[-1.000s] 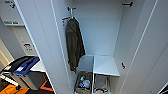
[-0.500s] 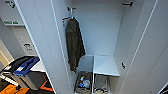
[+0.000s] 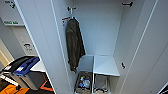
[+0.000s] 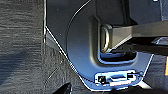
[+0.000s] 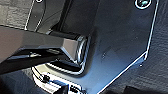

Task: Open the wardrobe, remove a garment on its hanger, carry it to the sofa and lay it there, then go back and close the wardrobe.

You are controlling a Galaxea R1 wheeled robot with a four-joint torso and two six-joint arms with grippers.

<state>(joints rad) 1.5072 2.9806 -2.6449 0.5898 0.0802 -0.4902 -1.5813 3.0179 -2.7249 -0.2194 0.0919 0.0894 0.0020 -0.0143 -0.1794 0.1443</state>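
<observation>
The tall white wardrobe (image 3: pixel 100 32) is standing wide open in front of the robot, its doors swung out to either side so the whole inside is showing. A dark, olive-brown fuzzy jacket (image 3: pixel 74 45) is hanging on the left side of the cupboard from a thin pale hanger (image 3: pixel 71 13) hooked near the top, which keeps it draping straight down along the left wall. I am not spotting a plain black top anywhere inside; going by this, the task's garment is probably already out, though I cannot say where it is lying now. Below the jacket, a low white shelf (image 3: pixel 105 65) is dividing off the floor of the cupboard, and a small open bin of odds and ends (image 3: pixel 83 82) is sitting under it. To the left, outside the door, a dark lidded container with a blue top (image 3: pixel 23 67) is resting on the floor. Both wrist cameras are looking down past the robot's own dark bodywork at grey carpet (image 4: pixel 22 45); both arms' jaws are standing open.
</observation>
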